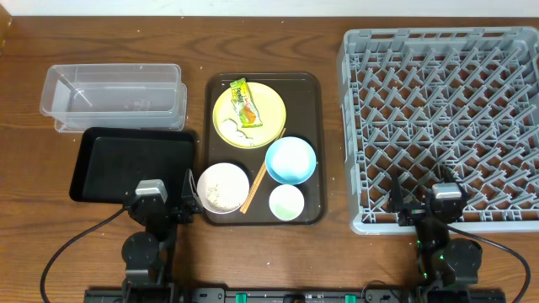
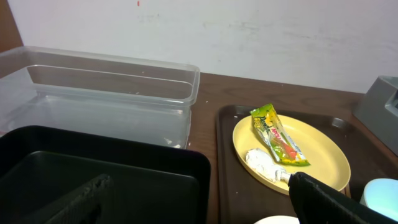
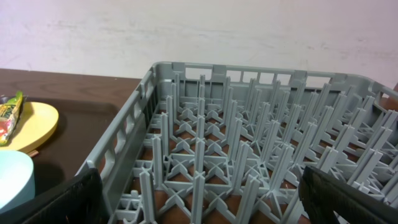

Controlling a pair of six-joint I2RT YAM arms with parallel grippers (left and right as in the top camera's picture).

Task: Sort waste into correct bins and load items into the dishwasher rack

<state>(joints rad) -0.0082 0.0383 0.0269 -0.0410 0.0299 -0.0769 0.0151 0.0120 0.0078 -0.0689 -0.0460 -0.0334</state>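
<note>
Lying on the round yellow plate (image 1: 271, 108), the green-and-orange snack wrapper (image 1: 245, 102) sits beside a crumpled white scrap (image 1: 236, 130). The plate fills the far end of the dark brown serving tray (image 1: 313, 93). Nearer on that tray are the light blue bowl (image 1: 290, 160), white bowl (image 1: 223, 187), pale cup (image 1: 286, 202) and wooden chopsticks (image 1: 257, 183). The clear tub (image 1: 114, 93) and black tray (image 1: 135, 160) lie to the left, and the grey dishwasher rack (image 1: 438, 118) to the right. The left gripper (image 1: 156, 198) and right gripper (image 1: 429, 206) both have their jaws spread wide, holding nothing.

Overhead downward; low wrists sharing plate (image 1: 271, 105)
</note>
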